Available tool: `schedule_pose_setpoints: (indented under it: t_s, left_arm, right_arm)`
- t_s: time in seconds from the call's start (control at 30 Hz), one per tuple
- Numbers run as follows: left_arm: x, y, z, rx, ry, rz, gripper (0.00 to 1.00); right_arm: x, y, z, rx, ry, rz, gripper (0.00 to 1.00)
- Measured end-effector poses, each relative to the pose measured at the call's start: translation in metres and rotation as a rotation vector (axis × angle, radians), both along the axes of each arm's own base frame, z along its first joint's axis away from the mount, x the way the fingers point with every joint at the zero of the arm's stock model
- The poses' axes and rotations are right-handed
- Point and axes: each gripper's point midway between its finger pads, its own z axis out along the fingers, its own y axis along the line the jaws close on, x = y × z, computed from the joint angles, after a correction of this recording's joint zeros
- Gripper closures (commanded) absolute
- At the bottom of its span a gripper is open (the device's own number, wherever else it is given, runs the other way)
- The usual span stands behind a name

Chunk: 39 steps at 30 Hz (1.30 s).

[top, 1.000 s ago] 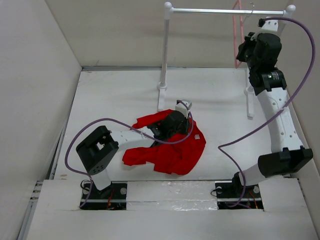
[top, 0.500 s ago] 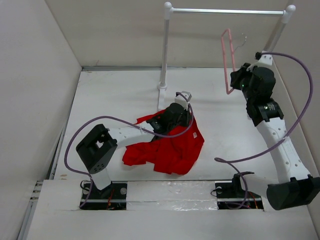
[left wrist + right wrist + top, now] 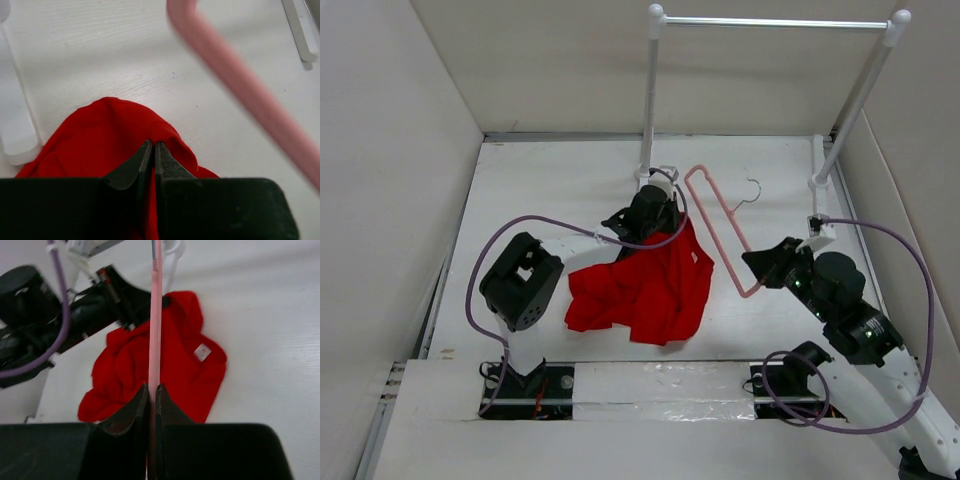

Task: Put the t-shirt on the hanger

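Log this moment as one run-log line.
left gripper: shut on red cloth t-shirt; right gripper: shut on pale pink triangular hanger; t-shirt not yet on hanger

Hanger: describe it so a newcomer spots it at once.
In front of the tall white clothes rack, just right of the red t-shirt, the right gripper holds the hanger. It is a thin pale pink triangle with a silver hook, the only pink thing.

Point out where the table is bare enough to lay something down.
Bare: the white table left of the white clothes rack, beyond the bright red cloth t-shirt; also the back strip between the rack's feet. Crowded: the middle, around the shirt and thin pale pink hanger.
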Motion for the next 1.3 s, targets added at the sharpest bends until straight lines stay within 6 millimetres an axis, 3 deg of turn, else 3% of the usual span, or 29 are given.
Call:
schedule_pose_setpoints:
  t_s: [0.17,0.33,0.7,1.0,1.3]
  left_arm:
    - [0.027,0.028,0.001,-0.021,0.013,0.057,1.0]
    - [0.045,0.047,0.003,-0.022,0.012,0.107,1.0]
    - [0.043,0.039,0.008,-0.035,0.006,0.083,1.0]
    - [0.042,0.042,0.004,-0.017,0.017,0.088,1.0]
    - [0.043,0.042,0.007,-0.008,0.018,0.087,1.0]
  right_arm:
    - [-0.032,0.025,-0.012,0.044,0.091,0.116,1.0]
    - [-0.044,0.031,-0.031,0.003,0.165,0.139,1.0]
    - [-0.034,0.026,-0.046,-0.076,0.196,0.083,1.0]
    - [-0.02,0.025,-0.015,-0.159,0.096,0.091,1.0]
    - [-0.019,0.026,-0.019,-0.202,0.087,0.113,1.0]
